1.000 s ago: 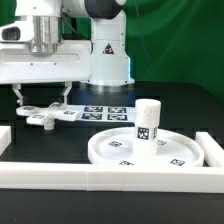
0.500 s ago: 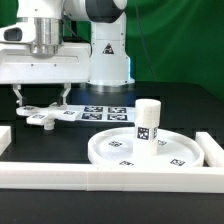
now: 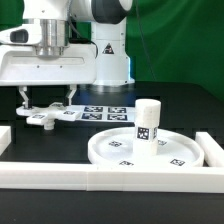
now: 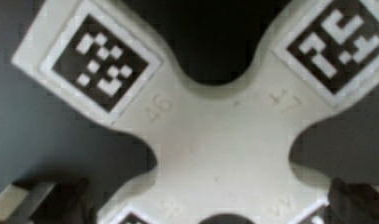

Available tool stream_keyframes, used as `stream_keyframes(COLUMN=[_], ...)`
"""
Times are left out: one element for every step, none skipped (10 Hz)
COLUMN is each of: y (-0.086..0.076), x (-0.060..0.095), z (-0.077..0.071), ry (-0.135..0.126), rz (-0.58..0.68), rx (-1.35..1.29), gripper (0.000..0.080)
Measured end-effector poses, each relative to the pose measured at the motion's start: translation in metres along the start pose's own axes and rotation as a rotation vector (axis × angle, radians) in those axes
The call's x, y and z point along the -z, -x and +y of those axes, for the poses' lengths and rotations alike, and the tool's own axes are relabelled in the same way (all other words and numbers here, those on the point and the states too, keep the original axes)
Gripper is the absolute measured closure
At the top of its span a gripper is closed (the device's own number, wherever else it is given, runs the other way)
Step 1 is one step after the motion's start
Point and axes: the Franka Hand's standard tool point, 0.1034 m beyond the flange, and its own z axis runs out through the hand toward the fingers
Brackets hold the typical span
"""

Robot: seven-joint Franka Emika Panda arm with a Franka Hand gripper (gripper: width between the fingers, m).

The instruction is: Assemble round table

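So the gripper [image 3: 44, 99] is hanging right over the cross-shaped foot piece [image 3: 45, 112], jaws spread wide and nothing in them. That's the bit that matters: the foot piece isn't off to one side, it's straight underneath, standing on its stem on the black table at the exterior view's left, just beside the marker board [image 3: 105, 112]. From the exterior view both fingers sit over the cross, inside its ends, and it looks not yet touched. A cross has no real long axis; the wrist view shows tagged lobes splaying out diagonally from a narrower waist, and I'd guess the waist is where the pinch has to land. The round disc [image 3: 120, 152] with the leg [image 3: 148, 121] standing upright on it is well apart, toward the exterior view's right and front.
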Motion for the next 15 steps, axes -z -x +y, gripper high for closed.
stream_keyframes(y=[0.003, 0.004, 0.004, 0.004, 0.004, 0.005, 0.006, 0.006, 0.007, 0.008, 0.009, 0.01, 0.011, 0.012, 0.012], x=[-0.002, -0.003, -0.004, -0.005, -0.005, -0.006, -0.008, -0.008, -0.009, -0.01, -0.012, -0.014, -0.016, -0.016, -0.017], z=[0.0, 0.0, -0.002, -0.003, -0.003, -0.003, -0.003, -0.003, -0.003, -0.004, -0.004, -0.005, -0.006, -0.006, -0.006], ry=[-0.002, -0.004, -0.005, -0.006, -0.007, -0.008, -0.01, -0.011, -0.012, -0.013, -0.015, -0.016, -0.018, -0.019, -0.019], rz=[-0.004, -0.007, -0.009, -0.01, -0.011, -0.012, -0.015, -0.017, -0.018, -0.02, -0.023, -0.026, -0.03, -0.031, -0.032], rx=[-0.004, -0.005, -0.003, -0.002, -0.001, -0.003, -0.003, -0.003, -0.004, -0.004, -0.004, -0.004, -0.004, -0.004, -0.004], gripper=[0.015, 0.015, 0.015, 0.015, 0.015, 0.015, 0.015, 0.015, 0.015, 0.015, 0.015, 0.015, 0.015, 0.015, 0.015])
